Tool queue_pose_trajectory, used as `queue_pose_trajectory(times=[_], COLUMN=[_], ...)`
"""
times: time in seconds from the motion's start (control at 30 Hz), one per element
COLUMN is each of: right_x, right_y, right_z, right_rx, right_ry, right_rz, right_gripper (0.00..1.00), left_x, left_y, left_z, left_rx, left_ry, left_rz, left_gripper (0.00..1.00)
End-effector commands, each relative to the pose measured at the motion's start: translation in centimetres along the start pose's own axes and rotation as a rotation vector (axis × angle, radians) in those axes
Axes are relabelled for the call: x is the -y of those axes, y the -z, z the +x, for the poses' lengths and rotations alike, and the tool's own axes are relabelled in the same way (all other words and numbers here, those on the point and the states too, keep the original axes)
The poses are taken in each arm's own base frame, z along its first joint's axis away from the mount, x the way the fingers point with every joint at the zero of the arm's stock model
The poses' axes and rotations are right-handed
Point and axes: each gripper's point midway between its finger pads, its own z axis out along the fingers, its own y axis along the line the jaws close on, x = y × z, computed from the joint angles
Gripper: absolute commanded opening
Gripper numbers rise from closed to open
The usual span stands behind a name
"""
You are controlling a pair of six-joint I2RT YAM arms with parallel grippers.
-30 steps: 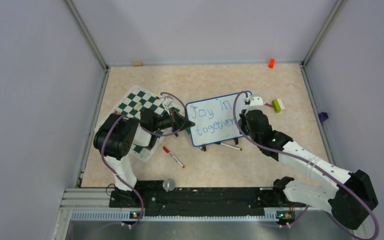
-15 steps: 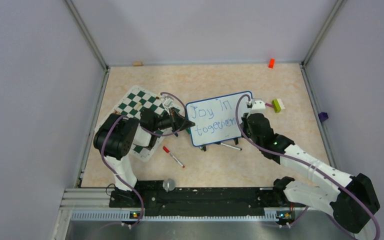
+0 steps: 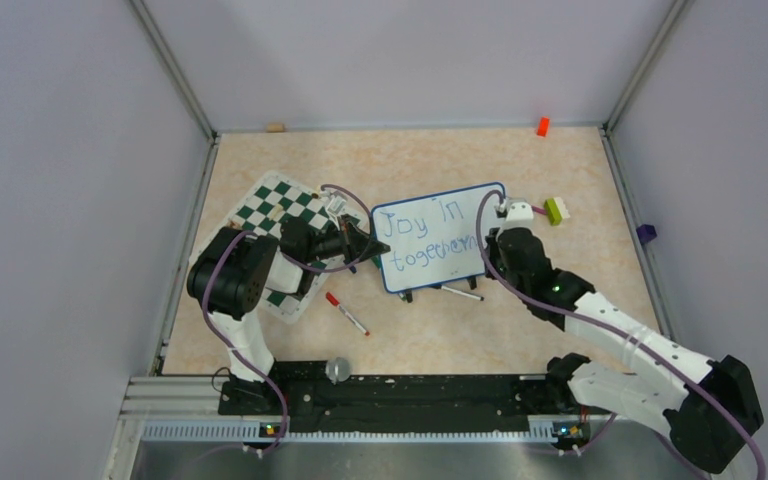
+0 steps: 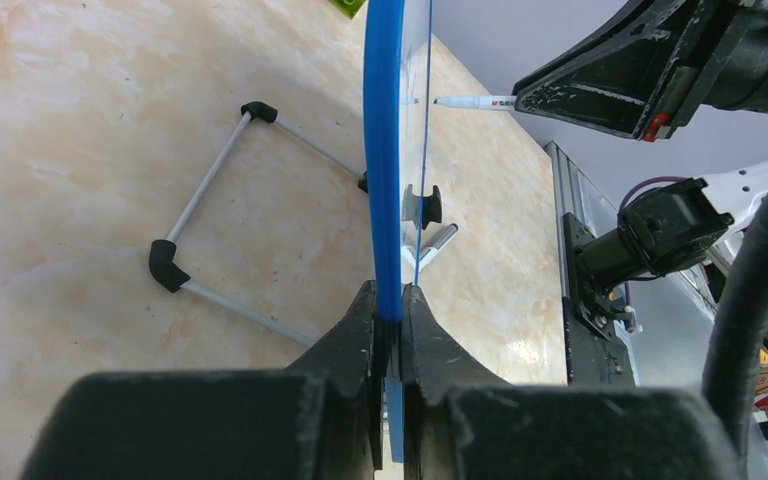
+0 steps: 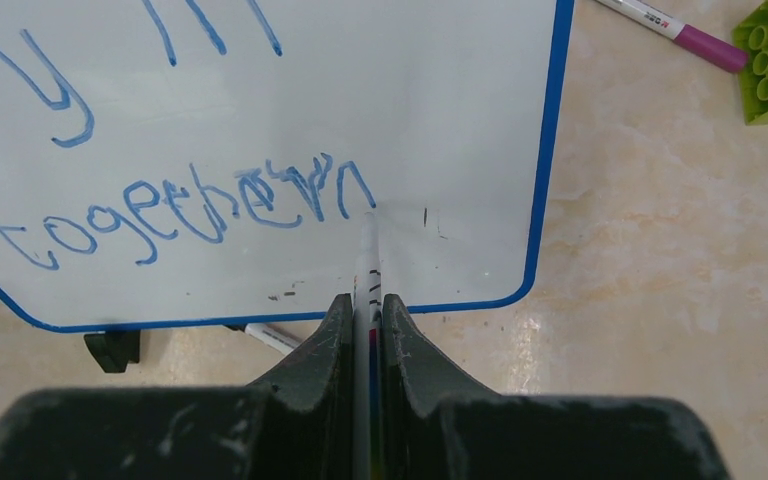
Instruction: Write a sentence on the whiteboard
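Two grips to log. On the left gripper (image 4: 392, 300) the jaws are pressed together on the blue frame at the left edge of the whiteboard (image 3: 438, 238), pinching it edge-on. On the right gripper (image 5: 365, 305) the jaws are closed on a marker (image 5: 367, 250), whose barrel runs between the fingers. Its tip is at the board face, apparently touching.

Handling, judged: the whiteboard looks thin, stiff and light. It is propped on small black feet with a wire stand (image 4: 206, 180) behind it (the stand shows in the left wrist view only). The face is slick, so pen pressure would likely push or tip the board if unbraced. The frame edge is therefore the sensible hold, clear of the writing area. That frame is narrow, and the pinch could slip if the pen bears hard.

Position: the sentence (image 5: 170, 205) sits on the board face in blue, "Joy in" above and "togethern" below. The marker tip is just right of the last "n", on that line. Bare board lies between the tip and the right frame, and it looks tight for the letters not yet written.

Off the board:
- a chess mat (image 3: 280, 205) to its left
- a red-capped pen (image 3: 346, 312) below its lower left corner
- another pen (image 3: 457, 292) under its bottom edge
- a green brick (image 3: 556, 210) just to its right
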Motion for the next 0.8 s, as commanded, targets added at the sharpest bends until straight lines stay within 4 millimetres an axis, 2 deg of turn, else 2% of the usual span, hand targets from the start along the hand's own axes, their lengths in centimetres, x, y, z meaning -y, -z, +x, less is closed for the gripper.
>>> queue_pose_trajectory(times=[0.0,0.2,0.77], right_x=[-0.6,-0.3,0.4], right_y=[1.4,1.0,-1.2], right_z=[-4.0,-4.7,-4.6], right_rx=[0.08,0.085,0.076], right_ry=[-0.032,-0.024,-0.036], right_rz=[-0.033,-0.005,0.022], right_gripper=[0.0,0.0,0.0], left_x=[-0.2,-0.2,-0.2], left_y=[0.6,0.6,0.6], left_z=[3.7,3.7,3.7], left_rx=[-0.112,-0.112,-0.112], left_ry=[0.028,0.028,0.026], left_rz=[0.018,0.018,0.017], left_gripper=[0.0,0.0,0.0])
